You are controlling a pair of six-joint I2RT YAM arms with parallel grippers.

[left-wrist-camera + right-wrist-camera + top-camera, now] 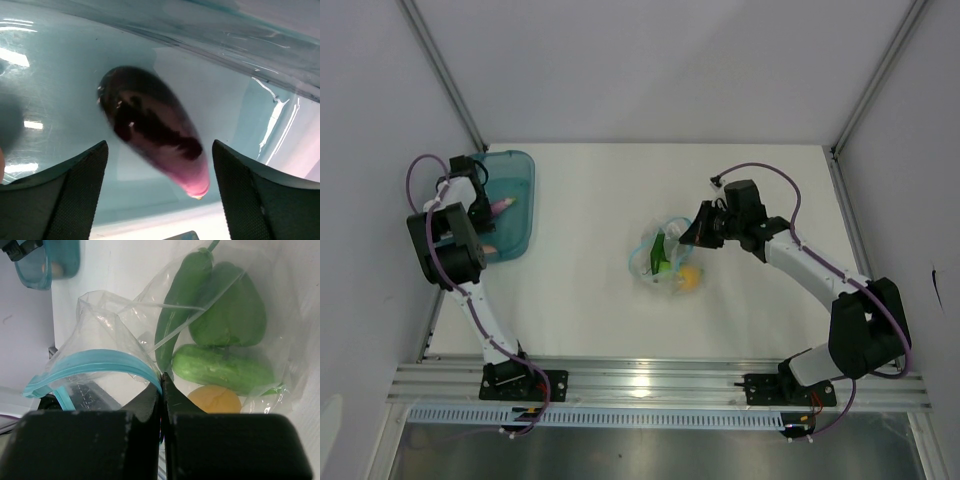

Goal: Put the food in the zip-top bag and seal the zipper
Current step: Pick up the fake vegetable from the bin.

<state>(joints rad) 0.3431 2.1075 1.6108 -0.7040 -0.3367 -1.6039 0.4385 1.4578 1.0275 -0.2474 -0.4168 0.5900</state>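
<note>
Left end effector point(159, 145) | jaws apart | eggplant point(150, 125) just ahead (inside teal tub point(50, 75))

You'll find the tub point(516, 178) at the far left of the table point(590, 310), with the eggplant point(152, 127) lying in it. The zip-top bag point(660, 262) sits mid-table, well apart to the right — inside it, the cucumber point(220, 369) lies between the pepper point(230, 315) and the round fruit point(216, 399).

My left arm point(470, 290) is folded up at the left edge, elbow high, left gripper point(159, 147) pointing down, jaws spread wide apart. My right arm point(810, 265) reaches in toward the centre, forearm sloping down, right gripper point(161, 385) raised above the table, jaws pinched together on the zipper point(100, 362).
</note>
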